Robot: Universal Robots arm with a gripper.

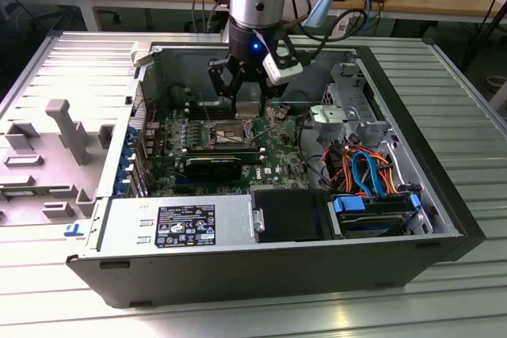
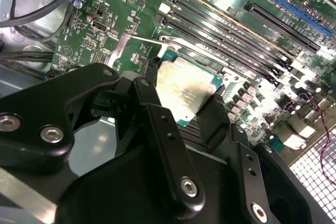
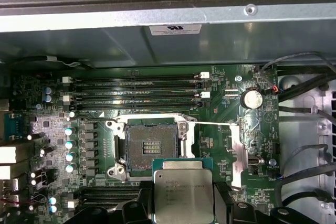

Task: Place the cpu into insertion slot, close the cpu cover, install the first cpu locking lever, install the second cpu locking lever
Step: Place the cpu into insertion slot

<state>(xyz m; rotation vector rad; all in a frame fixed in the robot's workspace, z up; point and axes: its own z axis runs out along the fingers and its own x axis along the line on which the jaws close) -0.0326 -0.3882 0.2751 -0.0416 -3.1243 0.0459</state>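
Lying open on its side on a ribbed metal tabletop (image 1: 459, 108), a computer case (image 1: 238, 275) shows its interior to the exterior view. Nearest the camera sits the grey power supply (image 1: 119, 221), carrying a black sticker (image 1: 186, 225) whose small white print is too fine to read. Blue and orange cables (image 1: 368, 172) coil at the exterior view's right. Beyond them, over the green motherboard (image 1: 277, 160), the black end effector (image 1: 242, 93) hangs fingers down, clamped on the cpu (image 3: 181, 192) by two opposite edges. The chip is held flat, dull silver top up, and its faint engraved lines are illegible. It is close to square, with no plain long axis, and in the first wrist view its edges run parallel to the rim of the insertion slot (image 3: 148, 148). It is near that slot but not seated in it, and the slot's dark centre lies bare. A thin wire lever (image 3: 212, 123) runs out from one corner of the slot. Past the slot lie the long black memory slots (image 3: 136, 90), then the case wall with a white sticker (image 3: 175, 29).
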